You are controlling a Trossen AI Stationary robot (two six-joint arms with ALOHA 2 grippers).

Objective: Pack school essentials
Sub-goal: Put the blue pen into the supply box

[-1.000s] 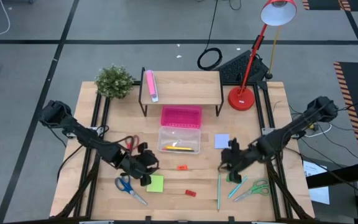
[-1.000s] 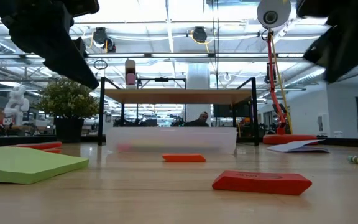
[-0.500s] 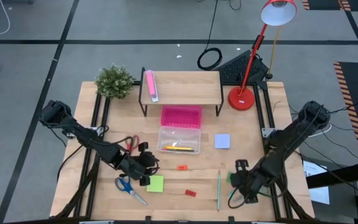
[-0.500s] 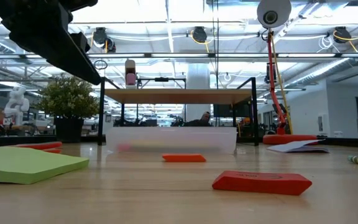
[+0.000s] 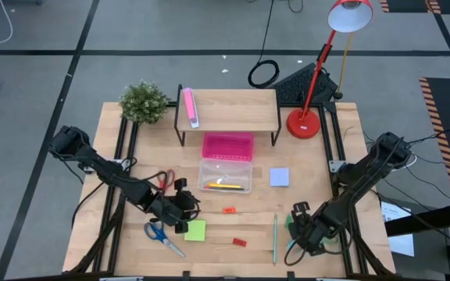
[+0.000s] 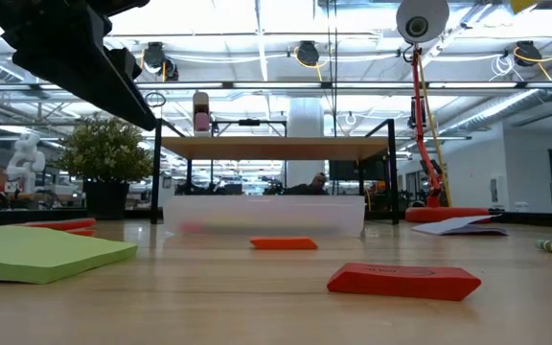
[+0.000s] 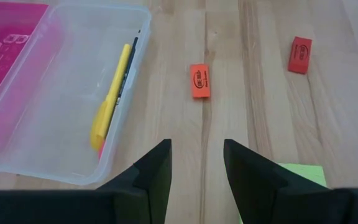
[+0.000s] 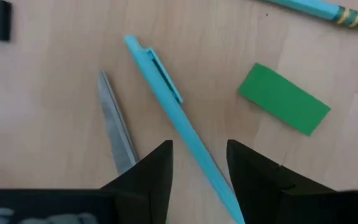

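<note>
My left gripper [image 7: 196,167] hangs open above the table beside the lime-green note pad [image 5: 195,230], facing the clear box [image 7: 61,93], which holds a yellow pen [image 7: 112,99] and a dark pencil. An orange eraser [image 7: 199,81] and a red eraser [image 7: 299,55] lie flat ahead of it. My right gripper [image 8: 199,165] is open over the near right of the table. A teal pen [image 8: 173,106] runs between its fingers, with a green eraser [image 8: 284,99] and a scissor blade [image 8: 117,134] to either side. Blue scissors [image 5: 161,234] lie near the left front.
A pink tray [image 5: 227,146] sits behind the clear box, under a wooden shelf [image 5: 229,109] that carries a pink-and-white object [image 5: 189,107]. Red scissors [image 5: 165,180], a pale-blue note pad [image 5: 279,177] and a green pencil [image 5: 275,238] lie on the table. A plant [image 5: 143,101] and a red lamp [image 5: 305,123] stand at the back.
My right gripper has gone toward the table's near edge and a little to the right, from beside the pale-blue note pad to over the teal pen, and has dropped out of the low view. My left gripper has stayed nearly still.
</note>
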